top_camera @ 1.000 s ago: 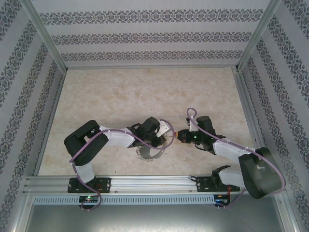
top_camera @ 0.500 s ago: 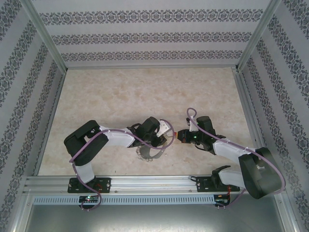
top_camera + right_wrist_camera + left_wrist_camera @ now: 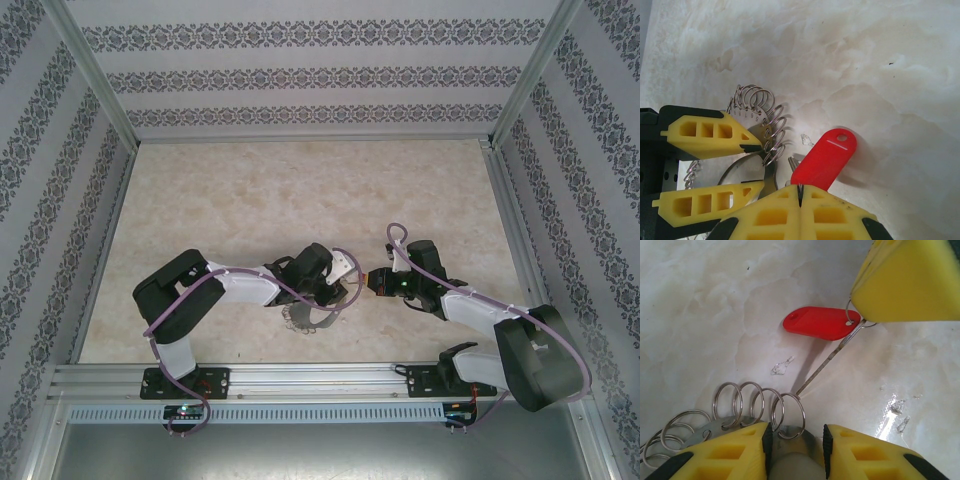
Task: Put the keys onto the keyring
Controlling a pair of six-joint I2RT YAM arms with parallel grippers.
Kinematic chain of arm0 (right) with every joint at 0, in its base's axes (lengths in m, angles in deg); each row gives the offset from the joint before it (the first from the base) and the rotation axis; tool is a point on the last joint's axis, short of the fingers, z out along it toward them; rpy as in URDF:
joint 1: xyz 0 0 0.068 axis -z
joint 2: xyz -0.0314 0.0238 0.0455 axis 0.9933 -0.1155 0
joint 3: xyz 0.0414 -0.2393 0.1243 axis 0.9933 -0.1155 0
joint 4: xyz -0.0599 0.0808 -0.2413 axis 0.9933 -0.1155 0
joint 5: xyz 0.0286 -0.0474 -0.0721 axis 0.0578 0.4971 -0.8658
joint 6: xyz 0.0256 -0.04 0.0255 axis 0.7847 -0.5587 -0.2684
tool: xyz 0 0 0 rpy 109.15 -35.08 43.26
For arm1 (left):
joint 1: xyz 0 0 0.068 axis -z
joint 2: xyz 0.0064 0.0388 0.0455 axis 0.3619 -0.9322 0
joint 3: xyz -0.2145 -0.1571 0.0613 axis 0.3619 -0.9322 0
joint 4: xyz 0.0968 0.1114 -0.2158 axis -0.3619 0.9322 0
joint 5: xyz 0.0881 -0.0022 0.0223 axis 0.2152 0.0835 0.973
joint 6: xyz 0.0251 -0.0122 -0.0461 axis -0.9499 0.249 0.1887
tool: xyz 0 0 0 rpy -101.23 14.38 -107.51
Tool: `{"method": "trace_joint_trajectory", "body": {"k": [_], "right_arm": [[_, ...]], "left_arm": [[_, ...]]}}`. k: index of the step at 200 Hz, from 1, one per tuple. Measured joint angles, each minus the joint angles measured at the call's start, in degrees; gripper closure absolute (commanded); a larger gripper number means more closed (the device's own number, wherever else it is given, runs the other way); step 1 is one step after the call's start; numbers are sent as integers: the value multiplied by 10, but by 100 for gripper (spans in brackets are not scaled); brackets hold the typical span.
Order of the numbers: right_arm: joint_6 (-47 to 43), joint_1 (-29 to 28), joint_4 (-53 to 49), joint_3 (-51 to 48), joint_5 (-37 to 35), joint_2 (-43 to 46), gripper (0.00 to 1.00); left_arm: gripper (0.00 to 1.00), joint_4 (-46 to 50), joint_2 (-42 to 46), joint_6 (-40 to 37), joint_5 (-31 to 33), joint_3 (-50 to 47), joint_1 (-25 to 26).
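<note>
The key has a red plastic tag (image 3: 825, 157) and a thin silver blade, and my right gripper (image 3: 800, 192) is shut on the blade's top end. In the left wrist view the red tag (image 3: 820, 322) hangs from the right gripper's yellow finger (image 3: 910, 280). The blade slants down until its tip meets the nearest wire loop of the keyring (image 3: 787, 415). The keyring (image 3: 757, 112) is a grey metal hoop edged with wire loops. Its band runs between the jaws of my left gripper (image 3: 795, 432), which stand open with a gap at the right pad. In the top view the keyring (image 3: 312, 318) lies below the left gripper (image 3: 335, 292).
The marbled tabletop (image 3: 300, 200) stretches bare behind both arms, bounded by an aluminium frame and patterned walls. A few small clear flecks (image 3: 781, 367) lie on the surface near the key.
My left gripper's jaws have widened a little around the keyring's band. Both arms and the key stay where they were.
</note>
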Motion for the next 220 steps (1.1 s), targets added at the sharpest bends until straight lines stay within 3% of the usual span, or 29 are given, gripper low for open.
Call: {"method": "trace_joint_trajectory", "body": {"k": [73,139,220], "right_arm": [[0,0,0,0,0,0,100],[2,0,0,0,0,0,100],[2,0,0,0,3,3,100]], "left_arm": [[70,-6,-18,0,11,11,0],[100,-17,-26,-1,30,16,0],[100,-20,13,-15,3,-4,-1]]}}
